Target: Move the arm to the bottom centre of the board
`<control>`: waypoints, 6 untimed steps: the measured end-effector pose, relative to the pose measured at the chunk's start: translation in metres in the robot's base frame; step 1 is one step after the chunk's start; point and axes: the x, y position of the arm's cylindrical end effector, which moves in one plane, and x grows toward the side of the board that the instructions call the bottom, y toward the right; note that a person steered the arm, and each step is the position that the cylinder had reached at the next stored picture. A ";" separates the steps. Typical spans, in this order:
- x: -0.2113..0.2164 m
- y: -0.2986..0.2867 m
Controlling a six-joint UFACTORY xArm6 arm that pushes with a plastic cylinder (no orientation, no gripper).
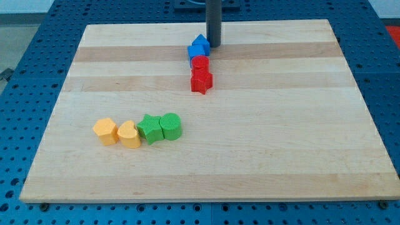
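Board (262, 150) of pale wood fills most of the view, resting on a blue perforated table (25, 69). On my screen the rod (214, 19) comes down from the view's top, and my tip (214, 45) sits near the board's top edge, a little right of centre. It is a bare rod with nothing to open or close, and it carries nothing. My tip stands just beside the blue block (199, 49), at that block's right; I cannot tell whether the two touch.

Below the blue block, the red cylinder (200, 63) and then the red star-shaped block (201, 81) follow in a short column running toward the view's bottom, each close against the next.

Well apart from these, in the board's lower left part, four blocks lie in a row: an orange block (105, 131), an orange rounded block (129, 134), a green star-like block (149, 129) and a green cylinder (170, 126), packed side by side. My tip is far from this row.
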 end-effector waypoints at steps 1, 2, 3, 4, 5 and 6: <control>0.042 0.056; 0.098 0.103; 0.170 0.143; 0.246 0.138; 0.306 0.096; 0.341 0.028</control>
